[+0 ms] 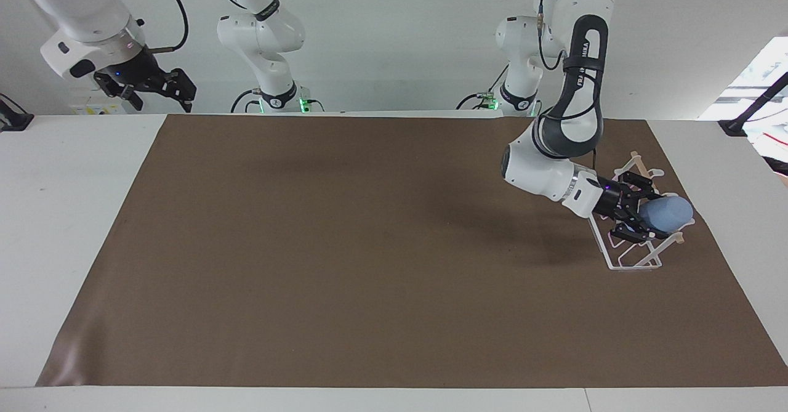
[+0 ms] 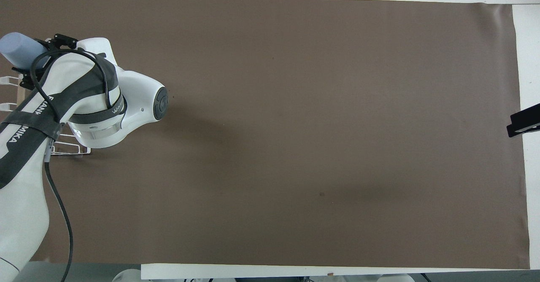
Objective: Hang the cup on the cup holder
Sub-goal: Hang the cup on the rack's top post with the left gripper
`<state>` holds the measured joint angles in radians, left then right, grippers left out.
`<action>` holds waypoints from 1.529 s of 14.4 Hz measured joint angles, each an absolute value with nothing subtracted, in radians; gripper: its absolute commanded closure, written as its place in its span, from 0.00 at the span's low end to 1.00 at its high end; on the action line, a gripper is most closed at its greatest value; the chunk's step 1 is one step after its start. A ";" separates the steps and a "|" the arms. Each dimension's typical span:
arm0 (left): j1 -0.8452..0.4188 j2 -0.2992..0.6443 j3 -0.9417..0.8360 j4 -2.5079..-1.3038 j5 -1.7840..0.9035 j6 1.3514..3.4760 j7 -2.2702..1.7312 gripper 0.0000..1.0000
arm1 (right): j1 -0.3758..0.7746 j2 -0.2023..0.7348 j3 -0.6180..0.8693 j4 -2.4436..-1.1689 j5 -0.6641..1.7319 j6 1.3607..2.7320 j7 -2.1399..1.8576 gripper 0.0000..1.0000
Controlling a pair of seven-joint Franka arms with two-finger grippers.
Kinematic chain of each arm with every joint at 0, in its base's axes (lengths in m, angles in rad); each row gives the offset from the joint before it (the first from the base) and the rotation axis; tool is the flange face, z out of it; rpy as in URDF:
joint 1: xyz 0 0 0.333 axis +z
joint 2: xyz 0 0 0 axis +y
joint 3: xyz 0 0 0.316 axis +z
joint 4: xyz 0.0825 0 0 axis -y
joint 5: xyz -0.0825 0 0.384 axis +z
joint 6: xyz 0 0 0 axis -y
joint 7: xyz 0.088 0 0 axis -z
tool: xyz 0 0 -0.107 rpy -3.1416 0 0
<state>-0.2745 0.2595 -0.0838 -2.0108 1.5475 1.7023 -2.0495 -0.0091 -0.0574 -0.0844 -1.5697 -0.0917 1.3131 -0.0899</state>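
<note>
Right now my left gripper (image 1: 643, 216) sits at the right of the facing view, a little below mid-height, with its fingers clamped on the cup (image 1: 666, 213). I hold the light-blue cup lying on its side, its closed end pointing toward the right edge of that frame, over the cup holder (image 1: 634, 258). The cup is down among the upper ends of the white prongs and by the wooden dowel, but I cannot tell whether it touches any of them or is threaded onto a prong.

From overhead, the same cup (image 2: 17, 49) shows at the upper left corner of the frame, poking out past my left arm's wrist, while the arm covers most of the cup holder (image 2: 67, 150); only bits of white wire appear at the left edge and under the elbow.

The holder stands on the brown mat (image 1: 369, 264), at the left arm's end of the table, its rectangular base flat on the mat.

My right gripper (image 1: 161, 87) waits high in the upper left of the facing view, above the table's edge by the mat's corner. Its fingers stand apart with nothing between them. Overhead, only a dark tip (image 2: 523, 121) of it shows at the right edge.
</note>
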 measured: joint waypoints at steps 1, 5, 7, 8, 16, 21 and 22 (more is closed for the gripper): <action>-0.274 0.260 -0.084 -2.025 1.548 1.694 -2.064 1.00 | -0.009 -0.058 -0.084 -1.570 -0.092 1.313 -0.090 0.01; -0.274 0.257 -0.087 -2.055 1.548 1.670 -2.094 1.00 | -0.009 -0.058 -0.087 -1.571 -0.089 1.312 -0.090 0.01; -0.269 0.252 -0.086 -2.070 1.548 1.670 -2.107 0.99 | -0.008 -0.059 -0.088 -1.571 -0.082 1.312 -0.090 0.01; -0.267 0.250 -0.086 -2.075 1.548 1.670 -2.112 0.84 | -0.007 -0.060 -0.088 -1.571 -0.081 1.312 -0.090 0.01; -0.270 0.241 -0.100 -2.017 1.509 1.673 -2.181 0.00 | -0.007 -0.066 -0.088 -1.571 -0.079 1.311 -0.090 0.01; -0.284 0.191 -0.106 -1.850 1.327 1.671 -2.131 0.00 | -0.005 -0.067 -0.085 -1.571 -0.077 1.311 -0.090 0.01; -0.284 0.178 -0.106 -1.836 1.305 1.671 -2.071 0.00 | -0.006 -0.067 -0.086 -1.571 -0.077 1.311 -0.090 0.01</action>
<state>-0.2844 0.1780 -0.1062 -1.8365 1.3046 1.6710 -2.0705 -0.0057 -0.0668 -0.0856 -1.5708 -0.0772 1.3113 -0.0899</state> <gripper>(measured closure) 0.000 0.004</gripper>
